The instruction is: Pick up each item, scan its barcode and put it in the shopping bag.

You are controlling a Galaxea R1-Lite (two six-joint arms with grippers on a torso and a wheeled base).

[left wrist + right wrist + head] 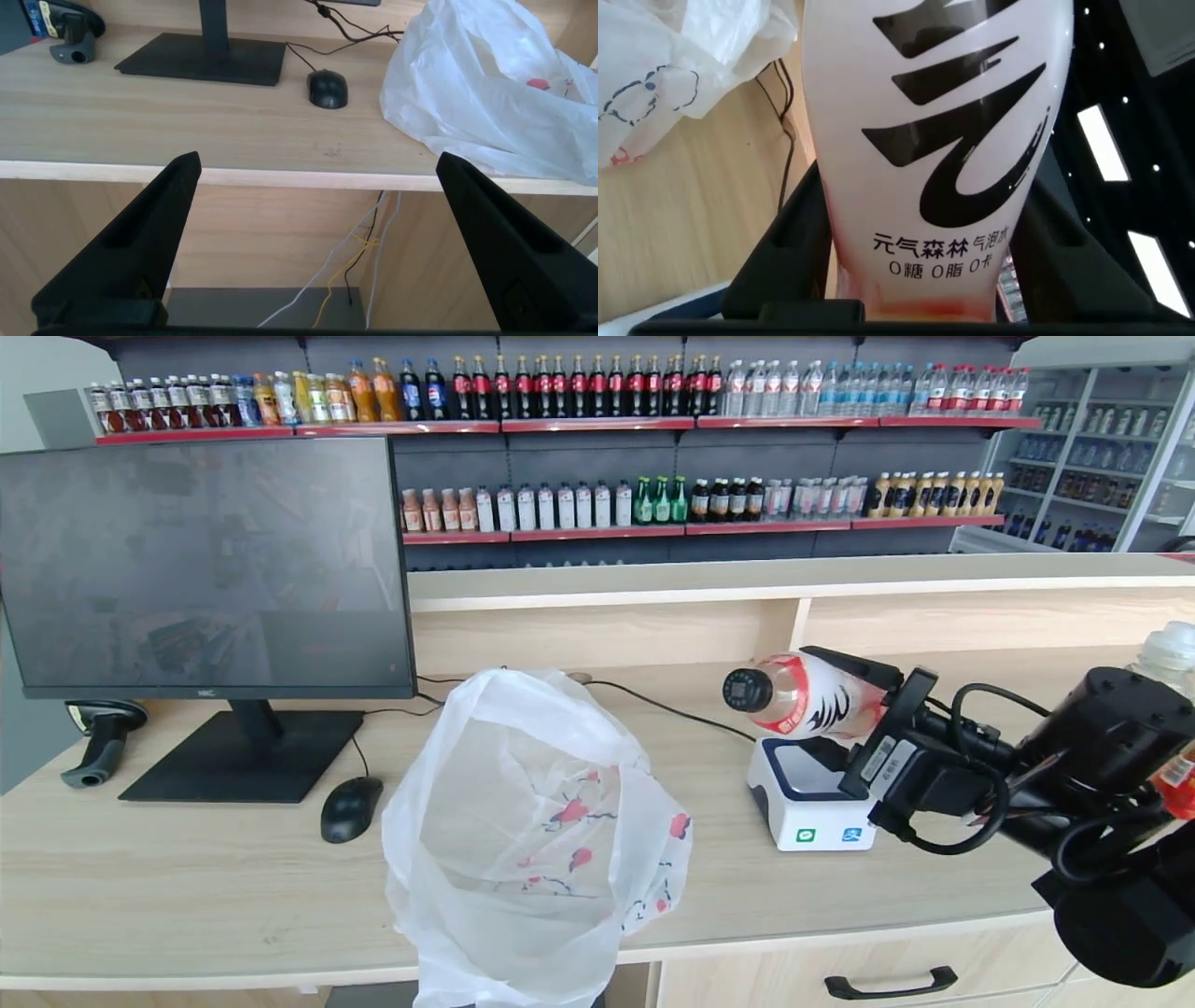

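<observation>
Head view has the right pincer [845, 700] clenched around a bottle [803, 695], held on its side just above the scanner [810, 798], cap pointing away from the arm toward the robot's left. The right wrist view shows the label between the dark fingers. This looks like the scanning step; whether the barcode faces the scanner's window cannot be told, so the bottle may need a roll about its long axis. After that, the move calls for carrying it left of the scanner to the shopping bag [532, 840], whose mouth gapes upward near the scanner. The limp bag overhangs the tabletop [187, 887] front edge, so a clumsy drop could tip it off. Bare tabletop lies between scanner and bag. Well left of the scanner, in front of the front edge, the left pincer [308, 233] hangs released, fingers spread wide.
</observation>
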